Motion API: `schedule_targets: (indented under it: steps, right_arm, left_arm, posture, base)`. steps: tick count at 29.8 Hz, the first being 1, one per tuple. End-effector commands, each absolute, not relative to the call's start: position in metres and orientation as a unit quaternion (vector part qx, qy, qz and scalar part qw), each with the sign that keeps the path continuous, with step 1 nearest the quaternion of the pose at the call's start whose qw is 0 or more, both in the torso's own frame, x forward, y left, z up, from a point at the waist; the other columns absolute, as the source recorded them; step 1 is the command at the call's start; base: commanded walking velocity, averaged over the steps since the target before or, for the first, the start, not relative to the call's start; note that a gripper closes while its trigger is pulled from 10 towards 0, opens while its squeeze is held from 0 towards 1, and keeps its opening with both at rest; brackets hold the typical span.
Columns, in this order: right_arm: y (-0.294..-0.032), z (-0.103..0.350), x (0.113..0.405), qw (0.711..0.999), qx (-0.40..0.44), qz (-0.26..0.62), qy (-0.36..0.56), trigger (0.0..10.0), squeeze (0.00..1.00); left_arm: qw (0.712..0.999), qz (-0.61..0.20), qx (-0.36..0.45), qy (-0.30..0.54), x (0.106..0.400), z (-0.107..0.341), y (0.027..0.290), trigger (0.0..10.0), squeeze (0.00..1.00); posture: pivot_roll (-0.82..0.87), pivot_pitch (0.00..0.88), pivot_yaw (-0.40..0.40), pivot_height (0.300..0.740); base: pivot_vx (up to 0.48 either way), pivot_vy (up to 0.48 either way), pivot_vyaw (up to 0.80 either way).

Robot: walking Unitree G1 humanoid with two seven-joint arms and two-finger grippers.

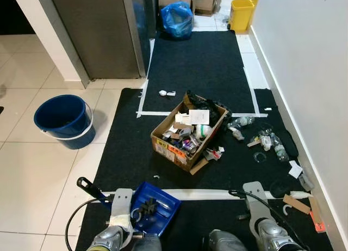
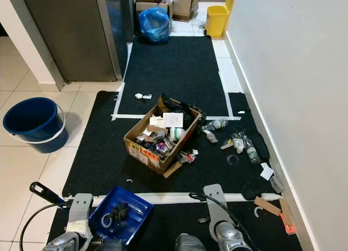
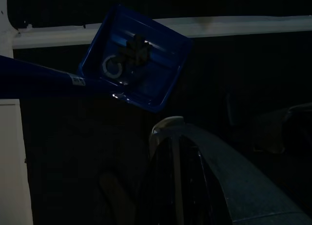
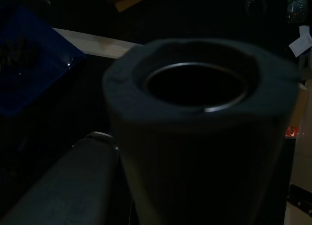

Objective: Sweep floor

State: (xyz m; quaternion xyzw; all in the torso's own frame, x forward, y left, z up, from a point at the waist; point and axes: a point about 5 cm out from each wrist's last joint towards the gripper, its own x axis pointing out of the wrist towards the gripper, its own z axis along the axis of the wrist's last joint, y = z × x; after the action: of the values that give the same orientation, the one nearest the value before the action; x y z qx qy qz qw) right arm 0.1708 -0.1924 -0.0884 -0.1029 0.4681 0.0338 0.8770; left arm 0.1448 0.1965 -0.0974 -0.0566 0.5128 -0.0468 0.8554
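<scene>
A blue dustpan lies on the black mat at the near left, across a white tape line. Black debris and a white ring sit in the dustpan. Its dark handle runs out to the left, passing under my left gripper. My right gripper is low at the near right over the mat. A dark hollow tube stands close in front of the right wrist camera. Litter lies to the right: plastic bottles, paper scraps and a cardboard strip.
An open cardboard box full of rubbish stands mid-mat. A blue bucket is on the tiles to the left. A steel cabinet, a blue bag and a yellow bin stand farther off. A white wall runs along the right.
</scene>
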Motion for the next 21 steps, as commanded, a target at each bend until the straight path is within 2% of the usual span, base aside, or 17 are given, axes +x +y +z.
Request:
schedule_targets:
  steps: [1, 21]
  right_arm:
    - [-0.1958, -0.0922, 0.1627, 0.863, -0.110, 0.036, 0.491, 10.0, 0.00]
    - [-0.1917, -0.0956, 0.1557, 0.858, -0.111, 0.048, 0.499, 10.0, 0.00]
  left_arm:
    - [0.850, -0.039, -0.067, 0.521, 0.1389, -0.0999, 0.1953, 10.0, 0.00]
    - [0.845, -0.039, -0.067, 0.529, 0.1331, -0.1018, 0.1961, 10.0, 0.00]
  posture:
    - [0.17, 0.000, -0.032, 0.740]
    - [0.17, 0.000, -0.029, 0.740]
  base:
    - [0.000, 0.000, 0.00]
    - [0.000, 0.000, 0.00]
